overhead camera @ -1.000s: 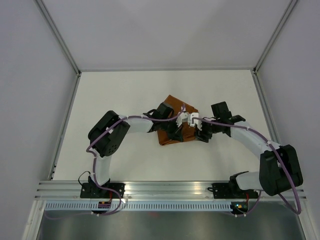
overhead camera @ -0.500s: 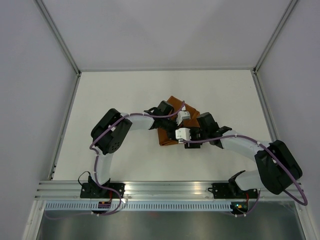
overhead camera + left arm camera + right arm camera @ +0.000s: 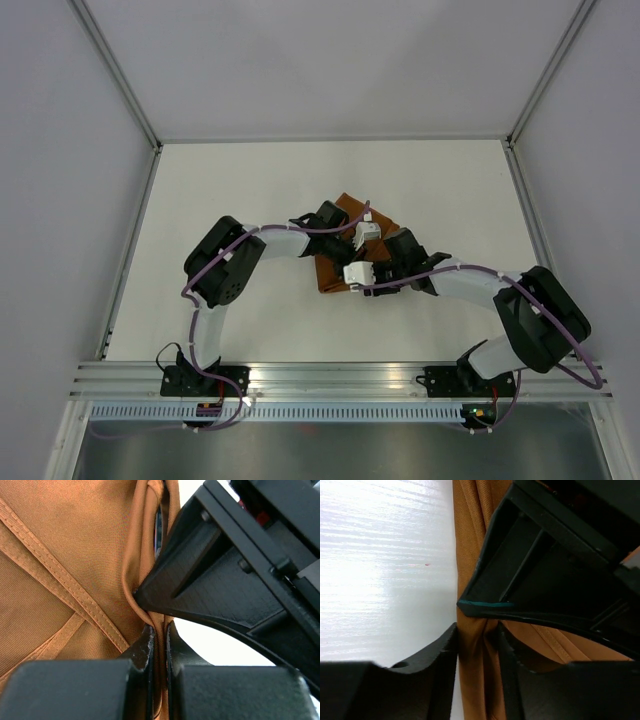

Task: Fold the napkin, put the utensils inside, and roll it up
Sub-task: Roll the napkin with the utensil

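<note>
The rust-orange napkin (image 3: 330,273) lies folded small at the table's middle, mostly covered by both grippers. My left gripper (image 3: 350,245) reaches over it from the left. In the left wrist view its jaws (image 3: 159,632) are shut on a raised fold of the napkin (image 3: 75,555). My right gripper (image 3: 373,265) comes in from the right. In the right wrist view its jaws (image 3: 476,632) are closing on a bunched fold of the napkin (image 3: 470,680) beside the other gripper's finger. The two grippers are nearly touching. No utensils show in any view.
The white table (image 3: 230,200) is bounded by an aluminium frame rail (image 3: 340,375) at the near edge and white walls on the other sides. The right arm's elbow (image 3: 540,320) hangs over the table's right part.
My right gripper has swung from the napkin's right side toward its near edge, close against the left gripper. The left arm has hardly moved.
</note>
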You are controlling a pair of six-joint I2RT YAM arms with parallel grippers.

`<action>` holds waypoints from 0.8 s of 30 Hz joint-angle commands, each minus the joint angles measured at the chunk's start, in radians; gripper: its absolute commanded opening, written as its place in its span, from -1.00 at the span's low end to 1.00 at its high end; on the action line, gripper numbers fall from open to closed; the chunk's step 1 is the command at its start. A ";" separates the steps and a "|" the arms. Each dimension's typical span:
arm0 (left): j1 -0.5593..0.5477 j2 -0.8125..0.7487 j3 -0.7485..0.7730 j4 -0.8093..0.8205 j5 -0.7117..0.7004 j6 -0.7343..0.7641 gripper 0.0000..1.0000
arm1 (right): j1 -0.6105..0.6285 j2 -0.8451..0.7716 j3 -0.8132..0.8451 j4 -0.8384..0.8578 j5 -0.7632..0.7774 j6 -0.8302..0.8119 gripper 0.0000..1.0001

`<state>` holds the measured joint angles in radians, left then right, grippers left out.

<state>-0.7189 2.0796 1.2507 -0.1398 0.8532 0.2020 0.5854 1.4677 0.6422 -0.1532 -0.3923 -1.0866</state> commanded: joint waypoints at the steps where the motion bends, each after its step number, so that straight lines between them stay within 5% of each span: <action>1: -0.002 0.068 -0.027 -0.136 -0.069 0.008 -0.95 | 0.004 0.037 0.019 -0.042 0.010 -0.024 -0.21; 4: -0.001 0.066 -0.020 -0.139 -0.068 -0.001 -0.89 | 0.004 0.048 0.025 -0.072 0.010 -0.027 -0.45; 12: 0.032 0.025 -0.025 -0.081 -0.072 -0.099 -0.12 | 0.004 0.094 0.056 -0.167 -0.010 -0.042 -0.75; 24: 0.130 -0.170 -0.166 0.208 -0.154 -0.320 -0.04 | -0.033 0.212 0.191 -0.414 -0.126 -0.104 -0.95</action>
<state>-0.6182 1.9839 1.1240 -0.0376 0.7906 -0.0292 0.5640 1.6207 0.8371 -0.3801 -0.4728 -1.1557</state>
